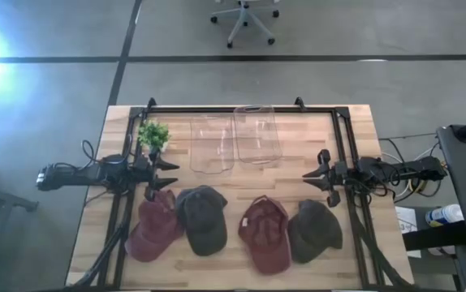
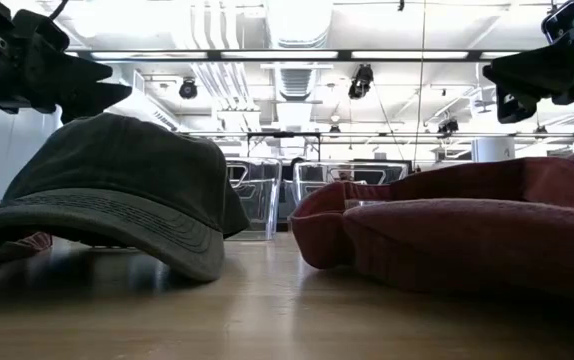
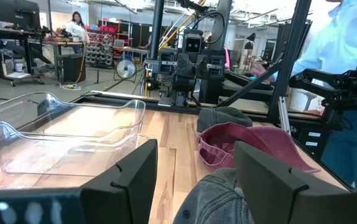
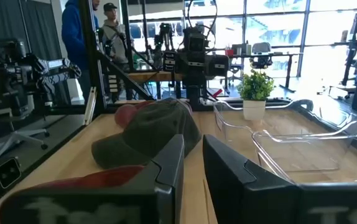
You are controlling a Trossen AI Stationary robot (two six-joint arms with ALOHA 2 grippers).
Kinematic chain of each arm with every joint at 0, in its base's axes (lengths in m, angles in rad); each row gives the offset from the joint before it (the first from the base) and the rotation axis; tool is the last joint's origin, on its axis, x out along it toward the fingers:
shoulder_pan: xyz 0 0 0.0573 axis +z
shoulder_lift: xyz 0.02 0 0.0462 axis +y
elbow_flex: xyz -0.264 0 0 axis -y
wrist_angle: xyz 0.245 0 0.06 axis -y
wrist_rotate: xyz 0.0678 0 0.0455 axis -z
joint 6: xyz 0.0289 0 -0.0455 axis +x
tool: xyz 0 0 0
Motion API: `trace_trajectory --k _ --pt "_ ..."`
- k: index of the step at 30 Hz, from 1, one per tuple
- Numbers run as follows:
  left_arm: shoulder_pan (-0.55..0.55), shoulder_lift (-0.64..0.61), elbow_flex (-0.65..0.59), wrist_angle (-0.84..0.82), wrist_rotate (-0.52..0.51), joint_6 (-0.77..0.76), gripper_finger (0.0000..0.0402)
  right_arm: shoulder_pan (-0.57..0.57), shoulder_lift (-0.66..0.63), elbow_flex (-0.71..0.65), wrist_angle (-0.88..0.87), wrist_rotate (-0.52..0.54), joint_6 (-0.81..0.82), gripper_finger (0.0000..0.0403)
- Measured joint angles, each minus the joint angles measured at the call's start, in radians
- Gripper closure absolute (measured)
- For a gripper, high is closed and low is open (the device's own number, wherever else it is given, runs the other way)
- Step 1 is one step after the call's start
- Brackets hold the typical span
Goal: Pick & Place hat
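— What have you got on the worktop right now?

— Four hats in a row along the near edge. From my left: a red hat, a dark grey hat, a second red hat, and a dark olive hat. The first two touch, and so do the last two. Behind them, toward the far edge, stand two clear bins side by side with nothing in them that I can see, and a small potted plant just left of the bins.

— Where are the arms?

— I have the left hand above the worktop at the left side, over the bare wood just behind the spot where the first red hat meets the dark grey one. Its fingers stand half open and carry nothing; through its wrist camera I see the dark grey hat lower down. The right hand waits at the right side, above the bare wood just behind the dark olive hat, fingers drawn narrow with a slim gap, nothing between them.

— Any hat lifted?

— No, all four lie flat on the wood.
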Motion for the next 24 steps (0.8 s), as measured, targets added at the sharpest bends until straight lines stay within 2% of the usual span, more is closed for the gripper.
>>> trace_trajectory --k 16,17,21,24 --pt "-0.001 0.0 0.0 0.0 0.0 0.0 0.0196 0.0 0.0 0.0 0.0 0.0 0.0 0.0344" --pt "-0.001 0.0 0.0 0.0 0.0 0.0 0.0196 0.0 0.0 0.0 0.003 0.004 -0.042 0.0344" --pt "-0.001 0.0 0.0 0.0 0.0 0.0 0.0196 -0.003 0.003 0.0 0.02 0.086 -0.568 0.0344" --pt "-0.001 0.0 0.0 0.0 0.0 0.0 0.0196 -0.003 0.006 0.0 0.019 0.107 -0.861 0.0344"
